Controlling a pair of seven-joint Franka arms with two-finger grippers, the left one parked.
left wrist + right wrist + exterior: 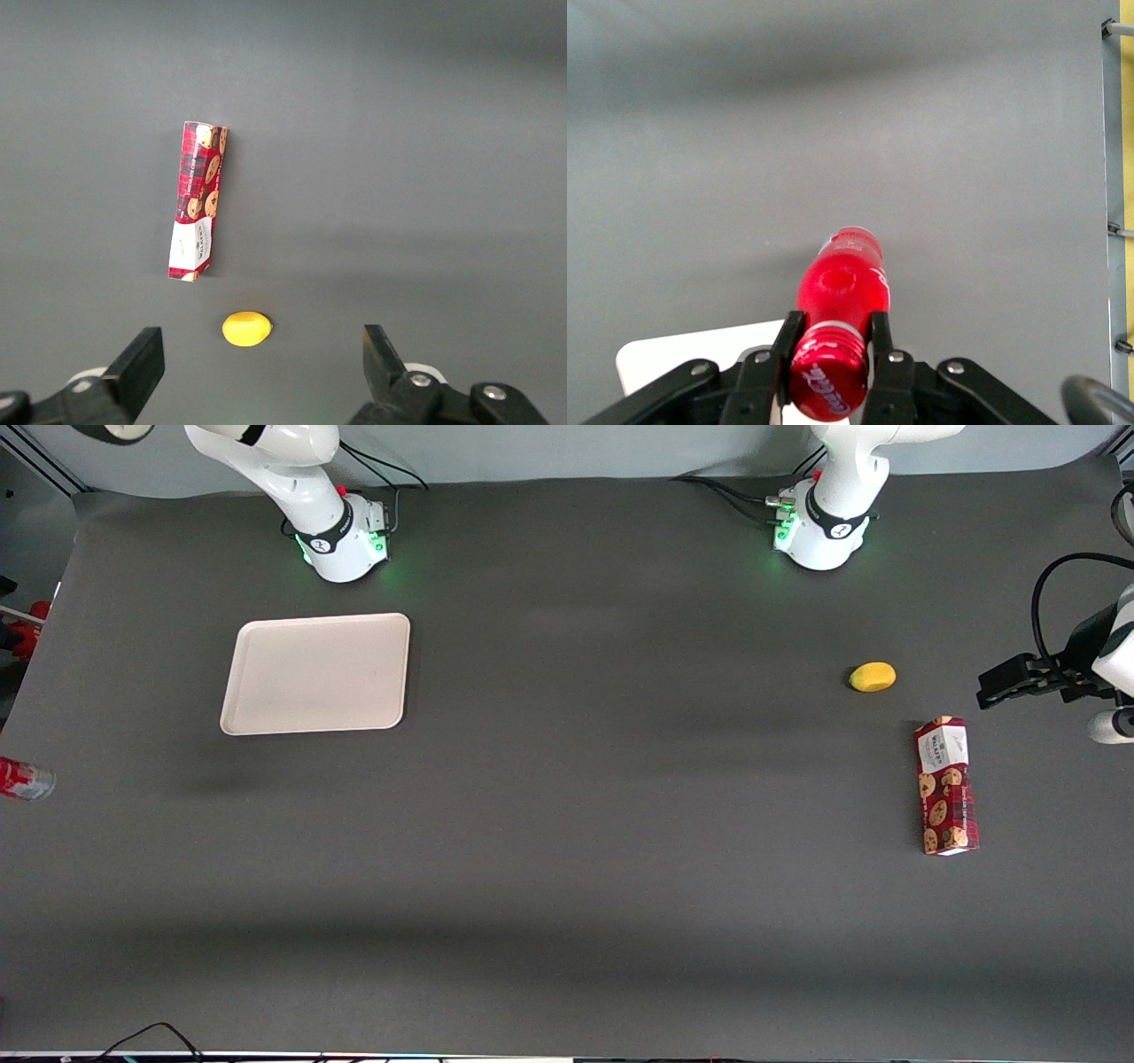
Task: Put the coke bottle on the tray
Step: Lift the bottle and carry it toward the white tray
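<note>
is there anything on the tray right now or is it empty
Empty. In the front view the tray shows only bare cream surface. The coke bottle is held by its neck in the gripper, not on the tray.

Dark table (567,824) – tray (316,674), lemon (873,677), cookie box (946,786) on it.

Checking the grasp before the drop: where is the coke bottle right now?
The coke bottle is clamped at its neck in the pincer, held above the table at the working arm's end, partly cut off at the front view's edge, nearer that camera than the tray.
</note>
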